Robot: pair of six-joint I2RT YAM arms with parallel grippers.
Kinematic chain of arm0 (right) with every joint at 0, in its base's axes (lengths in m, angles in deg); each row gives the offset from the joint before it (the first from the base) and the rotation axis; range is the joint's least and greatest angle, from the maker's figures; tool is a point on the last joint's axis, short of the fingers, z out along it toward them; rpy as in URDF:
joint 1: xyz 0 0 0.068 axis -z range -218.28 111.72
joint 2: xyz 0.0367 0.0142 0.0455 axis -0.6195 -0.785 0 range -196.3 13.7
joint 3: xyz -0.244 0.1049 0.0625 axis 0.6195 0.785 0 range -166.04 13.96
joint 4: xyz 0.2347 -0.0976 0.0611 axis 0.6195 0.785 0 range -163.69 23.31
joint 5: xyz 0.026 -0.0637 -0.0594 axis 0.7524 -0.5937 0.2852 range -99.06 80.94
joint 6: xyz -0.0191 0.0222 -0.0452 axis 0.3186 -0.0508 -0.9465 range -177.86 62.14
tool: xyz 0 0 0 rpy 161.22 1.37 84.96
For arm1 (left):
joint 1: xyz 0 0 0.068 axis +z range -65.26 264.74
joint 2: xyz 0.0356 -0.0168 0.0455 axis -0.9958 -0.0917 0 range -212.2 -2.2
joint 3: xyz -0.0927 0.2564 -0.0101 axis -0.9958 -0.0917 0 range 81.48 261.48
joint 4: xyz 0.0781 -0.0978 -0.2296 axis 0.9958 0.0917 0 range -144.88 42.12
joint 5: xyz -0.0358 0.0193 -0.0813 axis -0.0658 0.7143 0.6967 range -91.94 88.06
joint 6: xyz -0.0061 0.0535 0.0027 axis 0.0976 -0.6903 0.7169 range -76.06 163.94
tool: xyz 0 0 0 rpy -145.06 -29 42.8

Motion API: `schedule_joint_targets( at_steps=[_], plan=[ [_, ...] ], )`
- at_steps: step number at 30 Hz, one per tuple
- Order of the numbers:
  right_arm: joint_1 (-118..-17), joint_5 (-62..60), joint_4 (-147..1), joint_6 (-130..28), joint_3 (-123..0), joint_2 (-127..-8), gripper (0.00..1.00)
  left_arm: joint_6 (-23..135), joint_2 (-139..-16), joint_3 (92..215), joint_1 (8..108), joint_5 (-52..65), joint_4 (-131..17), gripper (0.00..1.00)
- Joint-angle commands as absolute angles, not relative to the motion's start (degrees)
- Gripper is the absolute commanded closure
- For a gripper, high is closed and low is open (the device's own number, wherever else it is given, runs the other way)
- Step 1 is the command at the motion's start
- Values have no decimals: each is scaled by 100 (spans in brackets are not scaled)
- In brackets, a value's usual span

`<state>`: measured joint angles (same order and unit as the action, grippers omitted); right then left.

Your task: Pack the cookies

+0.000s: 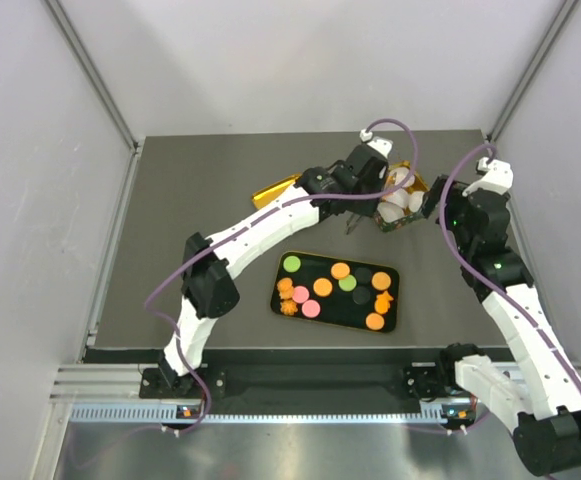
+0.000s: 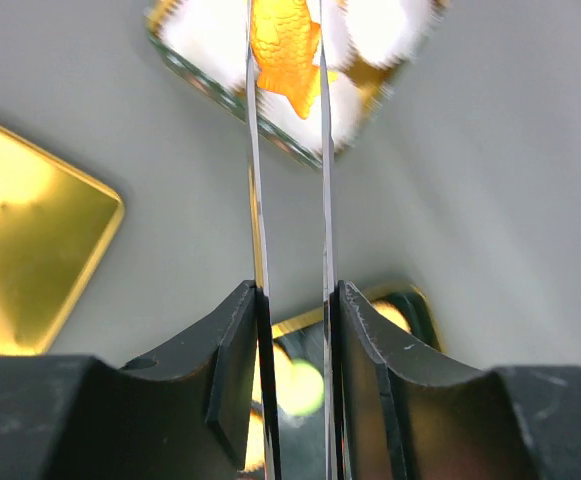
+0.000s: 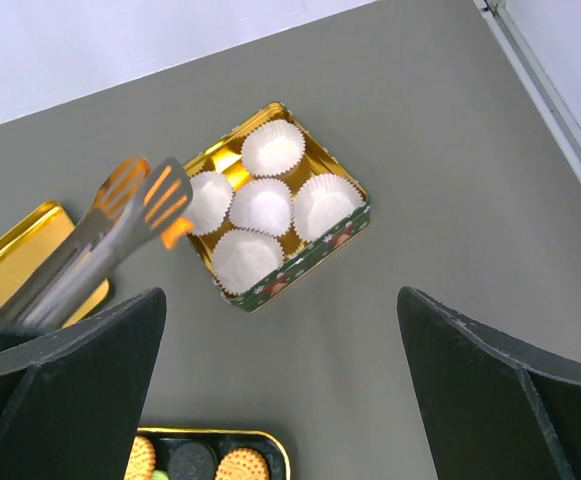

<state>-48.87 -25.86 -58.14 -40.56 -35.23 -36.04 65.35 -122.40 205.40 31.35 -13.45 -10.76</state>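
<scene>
Right wrist view: a square tin (image 3: pixel 305 260) holds five white paper cups (image 3: pixel 263 204). The left gripper (image 2: pixel 297 300) clamps metal tongs (image 3: pixel 100 240), which pinch an orange fish-shaped cookie (image 2: pixel 285 45) above the tin. Other cookies (image 1: pixel 322 287) lie on a black tray (image 1: pixel 276 285). The right gripper (image 3: pixel 280 300) stands wide, holding nothing. A gold lid (image 2: pixel 30 240) lies near the tin.

A dark grey matte tabletop (image 1: pixel 220 200) fills the middle of the enclosure. Pale grey panel walls (image 1: pixel 290 60) close it in at the back and on both sides, with slim metal posts (image 1: pixel 90 70) running along the rear corners. A slotted aluminium rail (image 1: pixel 105 385) lines the near edge, and below it a brushed metal sheet (image 1: pixel 320 450) catches soft, even light.
</scene>
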Motion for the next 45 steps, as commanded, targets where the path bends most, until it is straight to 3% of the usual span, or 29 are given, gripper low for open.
schedule_joint_targets(
  at_steps=[1,9,45],
  plan=[
    [-4786,-2761,-5866,-3993,-3649,-3544,0,6223,-12427,20805,3454,-1240,-1953,65],
    [-4742,-2708,-5892,-4002,-3614,-3491,0,5897,-12954,20470,3868,-800,-3299,63],
    [-4671,-2532,-5945,-3993,-3570,-3570,0,5958,-13131,20022,3930,-976,-3238,61]
  ],
)
